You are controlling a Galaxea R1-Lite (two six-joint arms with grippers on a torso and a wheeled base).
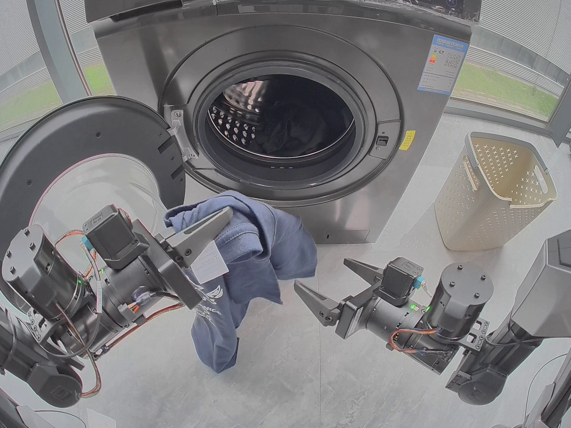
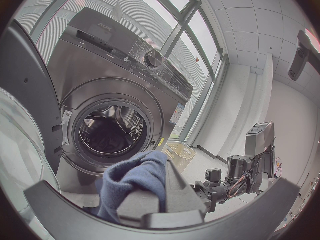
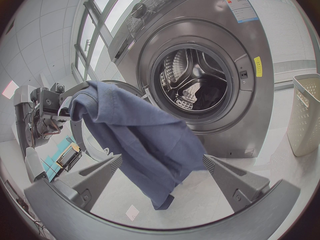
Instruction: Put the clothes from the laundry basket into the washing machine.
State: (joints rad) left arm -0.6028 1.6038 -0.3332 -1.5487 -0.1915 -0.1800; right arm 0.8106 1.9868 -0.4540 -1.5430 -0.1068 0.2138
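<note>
- L gripper (image 1: 217, 233): jaws clamped on blue garment (image 1: 262, 251), just before the open washing machine (image 1: 380, 72).
- R gripper (image 1: 321, 273): jaws apart, empty.
- Laundry basket (image 1: 470, 209) on floor, machine's right.

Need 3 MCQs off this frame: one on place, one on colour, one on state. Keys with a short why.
1. Where does the laundry basket stand?
A. on the floor, to the robot's right of the washing machine
B. inside the drum
C. on top of the machine

2. What colour is the garment held by the left hand?
A. red
B. white
C. blue

3. How is the right hand?
A. shut on a sock
B. open, holding nothing
C. shut on the door

Key:
1 A: the basket stands on the floor beside the machine.
2 C: blue cloth hangs from that hand.
3 B: it is spread wide with nothing in it.
</note>
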